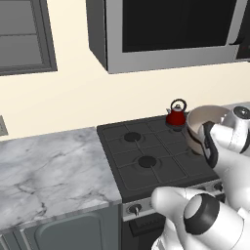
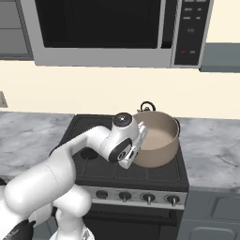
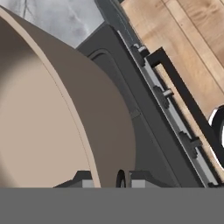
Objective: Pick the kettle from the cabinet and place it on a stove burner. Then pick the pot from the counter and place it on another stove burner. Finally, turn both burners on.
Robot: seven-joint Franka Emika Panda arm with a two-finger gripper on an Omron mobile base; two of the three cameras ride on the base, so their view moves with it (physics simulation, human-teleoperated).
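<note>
Jaws nearly closed on the rim of the pot (image 2: 157,138), the gripper (image 3: 111,179) holds it tilted above the right side of the cooktop (image 1: 146,156), the near-right burner directly below and the kettle (image 1: 176,115) on the far-right burner behind

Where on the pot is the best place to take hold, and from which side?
Judging by its shape, the thin upright rim of the pot: one finger inside, one outside, coming down from above. The bowl is far too wide to span. The claw already pinches the rim this way, on the pot's left side as the right base view shows it.
</note>
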